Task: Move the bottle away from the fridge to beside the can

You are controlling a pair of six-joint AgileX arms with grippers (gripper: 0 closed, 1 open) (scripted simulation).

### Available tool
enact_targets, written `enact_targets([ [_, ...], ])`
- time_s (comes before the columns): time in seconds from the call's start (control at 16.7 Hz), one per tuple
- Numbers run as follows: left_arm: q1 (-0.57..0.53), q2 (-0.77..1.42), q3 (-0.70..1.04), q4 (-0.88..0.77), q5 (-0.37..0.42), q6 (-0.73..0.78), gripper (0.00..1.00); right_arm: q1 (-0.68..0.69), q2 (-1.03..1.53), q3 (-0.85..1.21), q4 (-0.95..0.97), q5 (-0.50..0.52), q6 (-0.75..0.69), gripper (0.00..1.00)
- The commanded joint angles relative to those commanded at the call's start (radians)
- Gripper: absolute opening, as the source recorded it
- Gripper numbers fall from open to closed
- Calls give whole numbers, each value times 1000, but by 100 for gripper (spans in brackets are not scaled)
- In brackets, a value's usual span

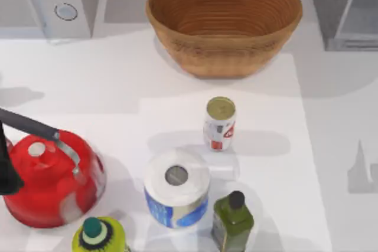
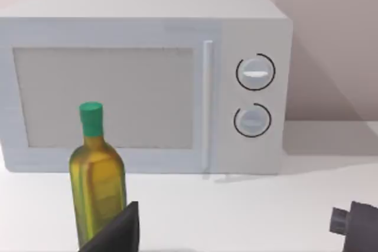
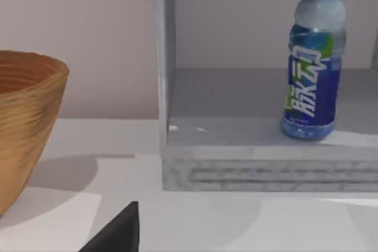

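The bottle (image 3: 312, 63) stands upright inside the open fridge (image 3: 248, 163), on its grey floor, near the front edge. In the top view the fridge (image 1: 342, 10) is at the far right corner of the worktop (image 1: 118, 81). The can (image 1: 220, 123) stands upright near the middle, well apart from the fridge, in front of the woven basket (image 1: 224, 22). A paper roll (image 1: 176, 188) and an olive-green bottle (image 1: 233, 219) stand just in front of the can. For both hands I cannot tell if the fingers are spread or pressed together.

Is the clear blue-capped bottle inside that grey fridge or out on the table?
Inside: the bottle stands upright on the fridge's floor.
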Motion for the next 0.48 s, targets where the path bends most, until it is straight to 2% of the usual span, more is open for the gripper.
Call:
enact_targets([
  [0.24,0,0,0,0,0,0,100,-7,31,22,28,-3,0,100],
  [0.48,0,0,0,0,0,0,100,-37,221,132,173,-26,3,100],
])
